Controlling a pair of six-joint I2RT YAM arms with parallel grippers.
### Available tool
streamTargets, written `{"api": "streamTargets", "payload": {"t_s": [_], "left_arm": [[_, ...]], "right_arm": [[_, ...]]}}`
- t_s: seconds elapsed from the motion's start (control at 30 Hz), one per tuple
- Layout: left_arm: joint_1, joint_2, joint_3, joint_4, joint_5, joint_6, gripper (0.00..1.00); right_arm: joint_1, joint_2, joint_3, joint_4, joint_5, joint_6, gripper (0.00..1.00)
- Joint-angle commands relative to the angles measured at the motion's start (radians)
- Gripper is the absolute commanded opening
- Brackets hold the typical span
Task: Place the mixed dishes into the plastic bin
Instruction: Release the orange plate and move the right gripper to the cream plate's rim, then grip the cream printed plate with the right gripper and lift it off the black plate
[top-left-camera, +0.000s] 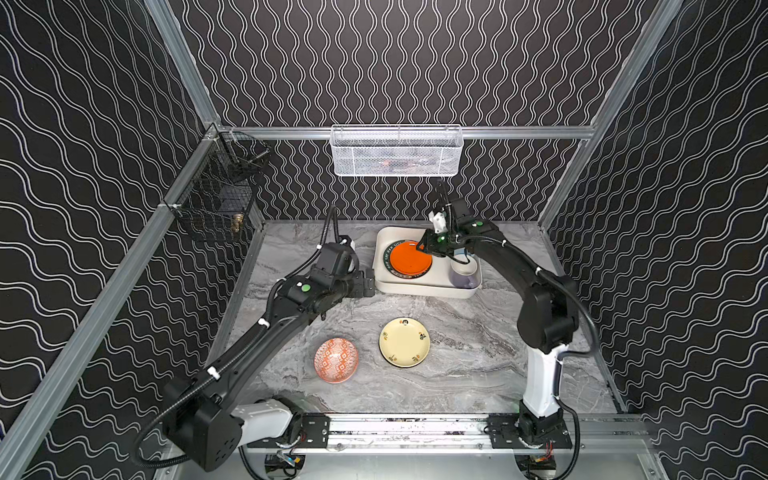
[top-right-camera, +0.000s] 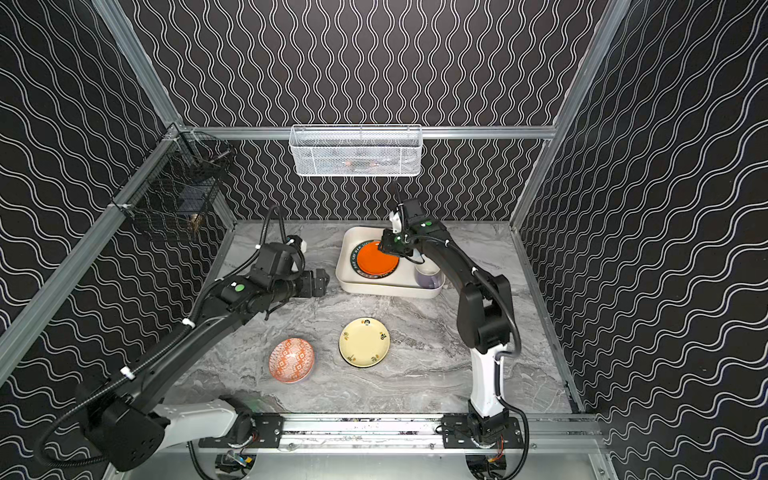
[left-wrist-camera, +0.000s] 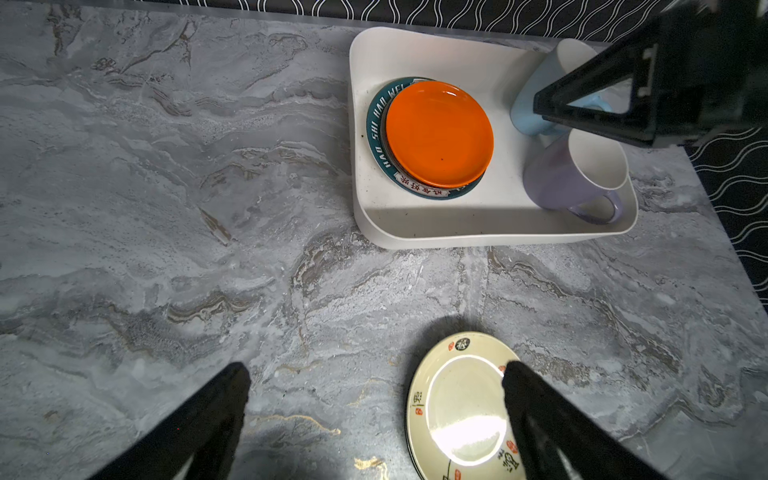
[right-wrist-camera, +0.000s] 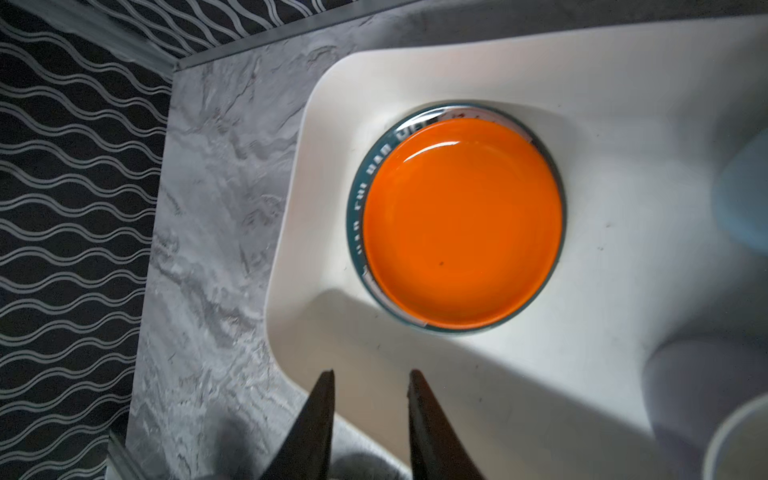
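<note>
Both top views showed the left gripper (top-left-camera: 368, 282) with jaws wide and empty beside the bin (top-left-camera: 419, 291). Bowl (top-left-camera: 336, 360) and cream plate (top-left-camera: 404, 342) waited on the tabletop (top-left-camera: 478, 353). Over the binned orange plate (top-left-camera: 410, 257), the right gripper (right-wrist-camera: 370, 384) held nothing, jaws narrowly parted, likely having let it go.

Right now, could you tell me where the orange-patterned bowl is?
In both top views the orange-patterned bowl sits on the marble table, toward the front and left of centre, beside the cream plate and well outside the plastic bin.
</note>
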Motion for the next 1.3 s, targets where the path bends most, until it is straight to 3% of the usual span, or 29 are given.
{"api": "streamTargets", "payload": {"t_s": [0.0, 0.47, 0.63, 0.9, 1.27], "left_arm": [[0.001, -0.052, -0.028, -0.012, 0.028, -0.029, 0.99], [-0.008, -0.272, -0.191, -0.070, 0.160, -0.123, 0.99], [-0.011, -0.339, -0.203, -0.103, 0.143, -0.124, 0.99], [-0.011, -0.358, -0.243, -0.104, 0.150, -0.138, 0.98], [-0.010, -0.333, -0.241, -0.097, 0.131, -0.124, 0.99]], "right_arm": [[0.051, -0.117, -0.104, 0.007, 0.058, -0.009, 0.32], [0.214, -0.497, -0.667, 0.126, 0.135, 0.082, 0.33], [0.245, -0.570, -0.838, 0.180, 0.154, 0.127, 0.33], [0.279, -0.544, -0.962, 0.241, 0.166, 0.152, 0.33], [0.279, -0.425, -0.972, 0.289, 0.166, 0.151, 0.29]]}}
